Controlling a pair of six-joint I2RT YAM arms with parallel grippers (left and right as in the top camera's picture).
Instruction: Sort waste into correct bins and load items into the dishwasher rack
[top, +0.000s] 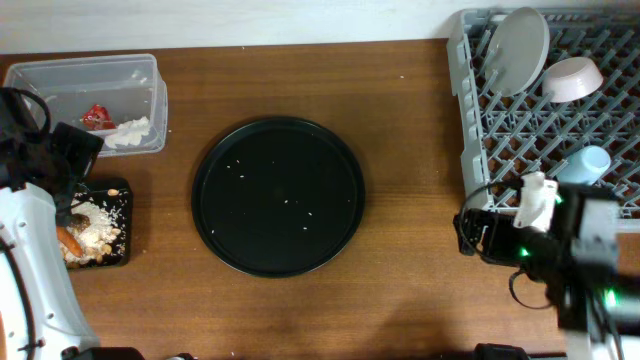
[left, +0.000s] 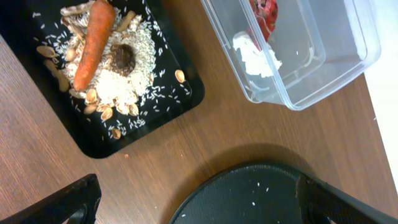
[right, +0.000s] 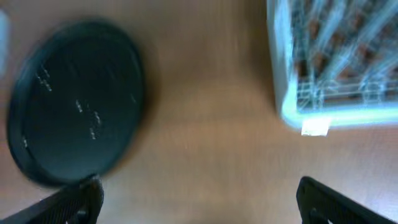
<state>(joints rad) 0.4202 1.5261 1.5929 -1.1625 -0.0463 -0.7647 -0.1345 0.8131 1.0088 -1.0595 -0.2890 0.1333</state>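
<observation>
The clear tub (top: 60, 75) at the back left holds the red wrapper (top: 97, 117) and the white tissue (top: 128, 133); both show in the left wrist view, wrapper (left: 266, 12) and tissue (left: 254, 55). The shallow black tray (top: 118, 188) holds rice crumbs (left: 134, 78), the carrot (left: 94, 40) and the brown lump (left: 123, 58). The grey rack (top: 468, 120) at the right holds the plate (top: 520, 48), the bowl (top: 572, 78) and the blue cup (top: 588, 163). No chopsticks are in view. My left gripper (left: 196, 202) is open and empty above the wood. My right gripper (right: 199, 199) is open and empty.
The large round black tray (top: 278, 195) lies mid-table with a few rice grains on it. Its rim shows in the left wrist view (left: 249, 196) and in the blurred right wrist view (right: 74, 99). The rack's corner (right: 311, 112) is near the right gripper.
</observation>
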